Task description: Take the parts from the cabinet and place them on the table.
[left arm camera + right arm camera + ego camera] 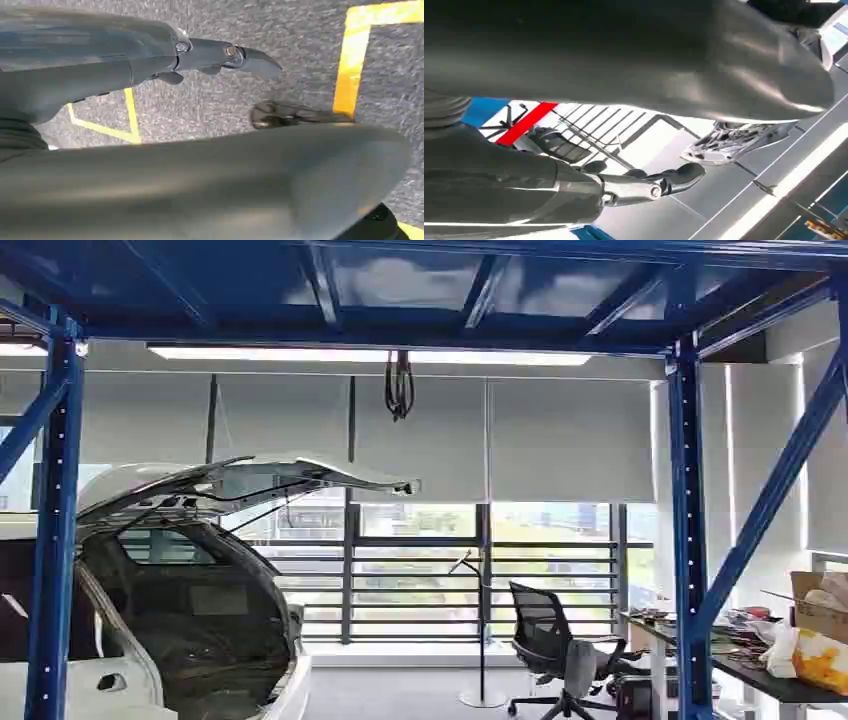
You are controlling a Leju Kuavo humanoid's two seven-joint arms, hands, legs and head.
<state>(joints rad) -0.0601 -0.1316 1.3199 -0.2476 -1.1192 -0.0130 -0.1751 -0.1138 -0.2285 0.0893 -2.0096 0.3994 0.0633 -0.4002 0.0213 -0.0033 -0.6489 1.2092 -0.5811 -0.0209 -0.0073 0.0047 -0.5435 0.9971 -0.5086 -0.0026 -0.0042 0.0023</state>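
Observation:
My left hand (200, 170) hangs over grey carpet, its thick thumb in the foreground and a dark finger (235, 54) stretched out straight; nothing is in it. My right hand (624, 75) is also without a load, one finger (664, 184) reaching out with a slightly bent tip. A dark table (770, 680) stands at the right edge of the head view, cluttered with small items. Blue steel rack posts (55, 540) frame the head view on both sides.
A white car (180, 590) with its tailgate raised stands at the left. A black office chair (550, 640) is by the windows. On the table sit a cardboard box (820, 605) and a yellow-white bag (815, 655). Yellow tape lines (355, 60) mark the floor.

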